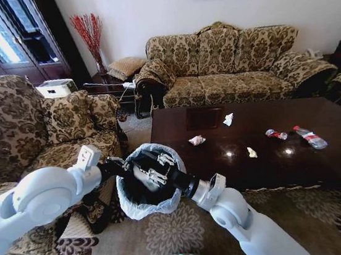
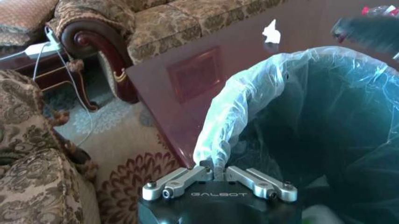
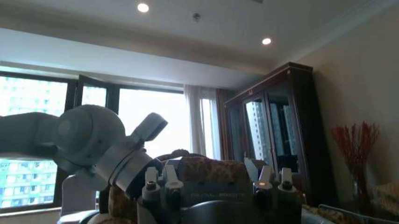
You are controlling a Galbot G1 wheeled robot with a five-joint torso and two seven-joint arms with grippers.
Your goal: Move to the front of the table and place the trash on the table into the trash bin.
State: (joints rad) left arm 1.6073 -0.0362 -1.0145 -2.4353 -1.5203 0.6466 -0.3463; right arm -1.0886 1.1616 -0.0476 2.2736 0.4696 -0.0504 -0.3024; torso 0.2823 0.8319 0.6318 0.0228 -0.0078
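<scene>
Fingers L gripper (image 2: 212,169) clamped on trash bin (image 1: 143,196) rim | R gripper (image 1: 156,166) apart over bin | table (image 1: 324,164) edge beside

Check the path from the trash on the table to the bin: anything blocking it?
Nothing visible on the table stands between the trash and the trash bin, which sits off the table's near-left corner. The right claw hovers across the bin's open mouth; the left claw pinches the bag rim.
</scene>
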